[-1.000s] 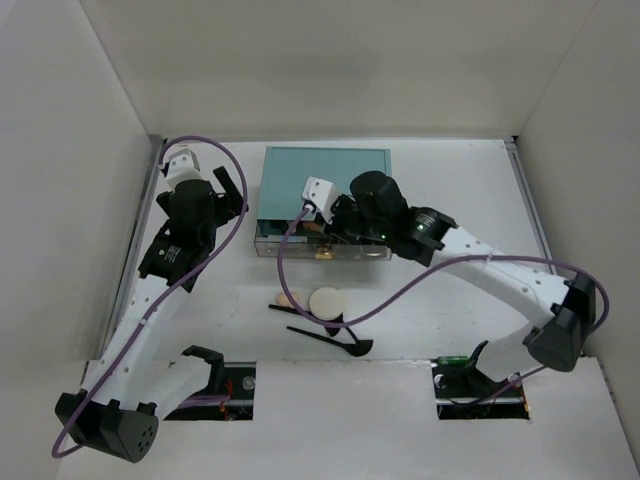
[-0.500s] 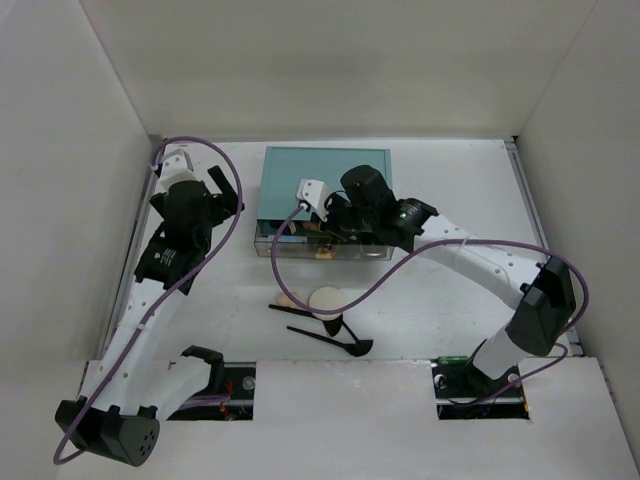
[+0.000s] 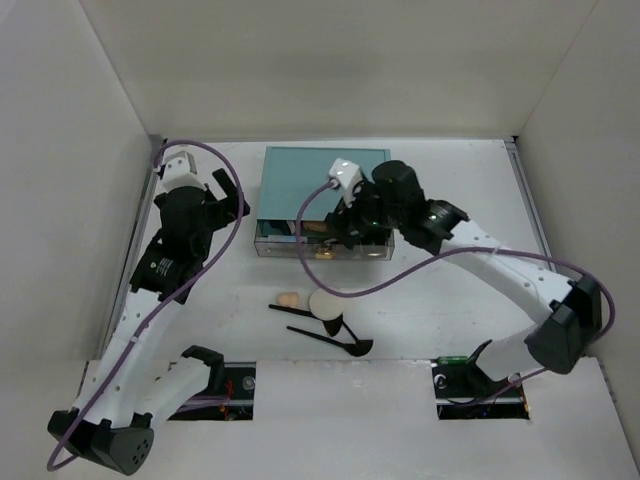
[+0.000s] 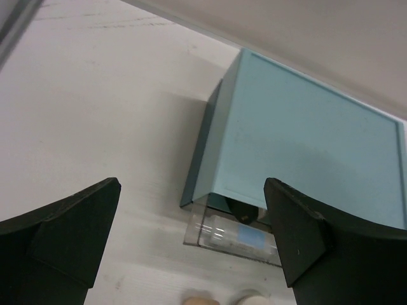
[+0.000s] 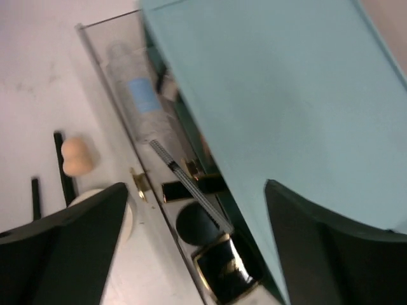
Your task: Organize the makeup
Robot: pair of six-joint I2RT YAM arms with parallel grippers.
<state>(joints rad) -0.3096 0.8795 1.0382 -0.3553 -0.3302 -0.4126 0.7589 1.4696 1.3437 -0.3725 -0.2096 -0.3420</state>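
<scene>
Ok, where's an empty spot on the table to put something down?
Bare table lies right of the teal box, behind the right arm, and between the left arm and the sponge. Crowded: in front of the drawer, where sponge, puff and brushes lie.

White tabletop [image 3: 470, 190], plain off-white walls [image 3: 330, 60] on three sides, teal drawer box [image 3: 320, 175] near the back, even light

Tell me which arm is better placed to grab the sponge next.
Probably right: the right fingers, open, hover over the drawer, nearer the sponge; the left fingers, also open, sit beside the box, farther off.
</scene>
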